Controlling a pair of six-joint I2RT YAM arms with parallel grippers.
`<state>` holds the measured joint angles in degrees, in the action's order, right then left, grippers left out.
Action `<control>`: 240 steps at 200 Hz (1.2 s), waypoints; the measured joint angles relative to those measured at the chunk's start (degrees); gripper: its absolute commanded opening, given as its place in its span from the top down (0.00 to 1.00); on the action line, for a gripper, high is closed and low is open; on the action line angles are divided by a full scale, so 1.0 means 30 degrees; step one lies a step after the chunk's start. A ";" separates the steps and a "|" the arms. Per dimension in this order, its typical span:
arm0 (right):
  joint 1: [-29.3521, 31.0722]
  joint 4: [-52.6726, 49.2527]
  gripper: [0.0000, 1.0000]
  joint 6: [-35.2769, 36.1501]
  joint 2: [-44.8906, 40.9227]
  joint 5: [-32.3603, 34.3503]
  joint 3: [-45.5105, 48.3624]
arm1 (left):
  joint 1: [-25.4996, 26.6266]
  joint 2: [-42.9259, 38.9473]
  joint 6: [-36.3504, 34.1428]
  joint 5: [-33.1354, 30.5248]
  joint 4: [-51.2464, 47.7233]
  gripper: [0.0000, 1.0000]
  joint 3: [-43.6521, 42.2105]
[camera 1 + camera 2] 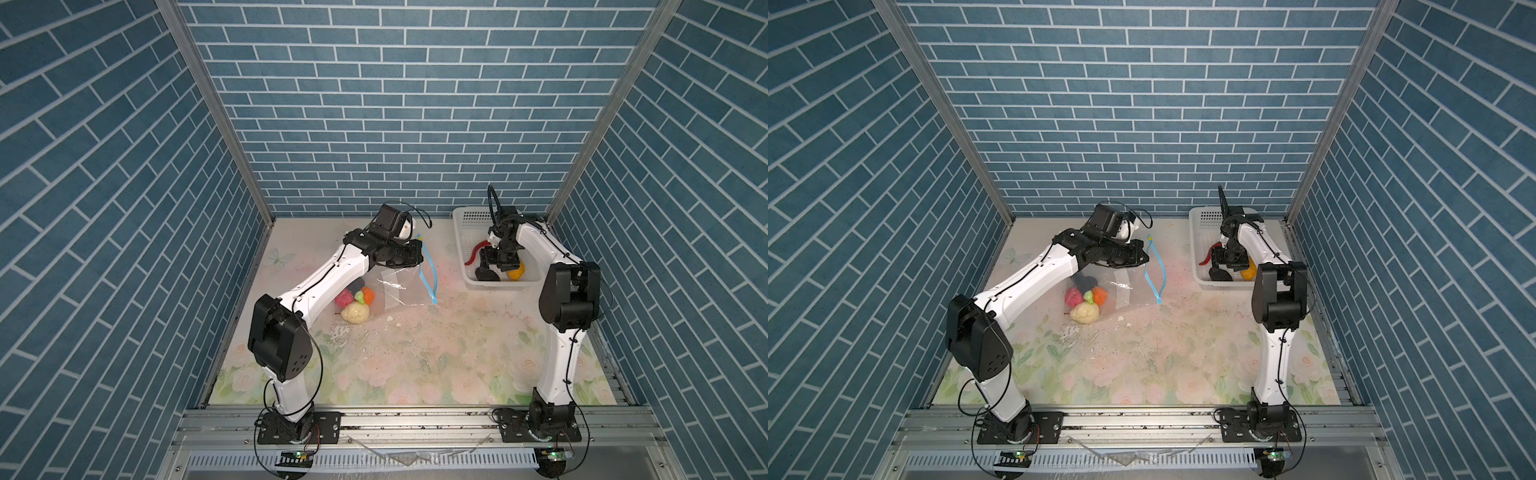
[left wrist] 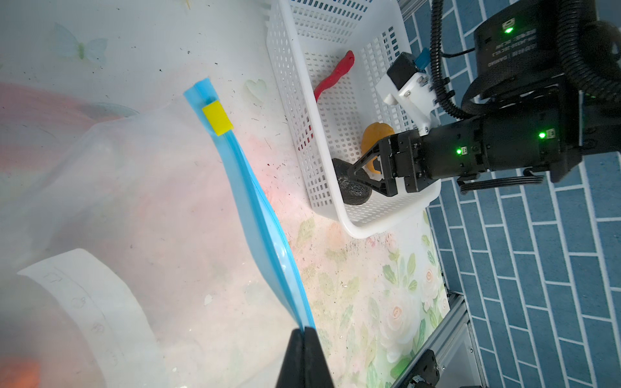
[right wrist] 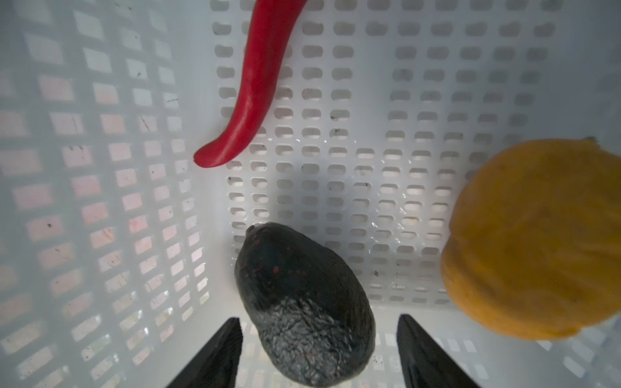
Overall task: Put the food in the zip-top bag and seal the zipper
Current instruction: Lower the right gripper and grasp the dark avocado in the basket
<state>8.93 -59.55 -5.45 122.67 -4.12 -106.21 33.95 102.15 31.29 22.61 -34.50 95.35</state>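
The clear zip-top bag (image 1: 395,291) lies on the table with pink (image 1: 343,298), orange (image 1: 368,294) and cream (image 1: 355,312) food inside. My left gripper (image 2: 304,331) is shut on the light-blue zipper (image 2: 255,201) strip and holds the mouth edge up. The yellow slider (image 2: 217,117) sits at the strip's far end. My right gripper (image 3: 319,317) hangs open inside the white basket (image 3: 100,168). Its fingers straddle a black lump (image 3: 295,285) without touching it. A red chili (image 3: 258,84) and a yellow-orange lump (image 3: 537,235) lie beside it.
The basket (image 1: 498,286) stands at the back right by the wall. Crumbs and small white scraps (image 1: 390,319) dot the floral table top in front of the bag. A metal rail (image 1: 415,419) runs along the front edge.
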 measured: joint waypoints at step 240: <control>0.0597 0.1013 0.11 0.1275 -0.1319 0.1202 0.0874 | 0.0015 -0.0233 -0.0007 -0.0379 -0.0029 0.97 -0.0153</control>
<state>10.72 -56.51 -1.63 118.72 -0.51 -103.59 34.00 101.45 31.27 21.47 -34.59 94.89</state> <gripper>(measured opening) 0.891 0.043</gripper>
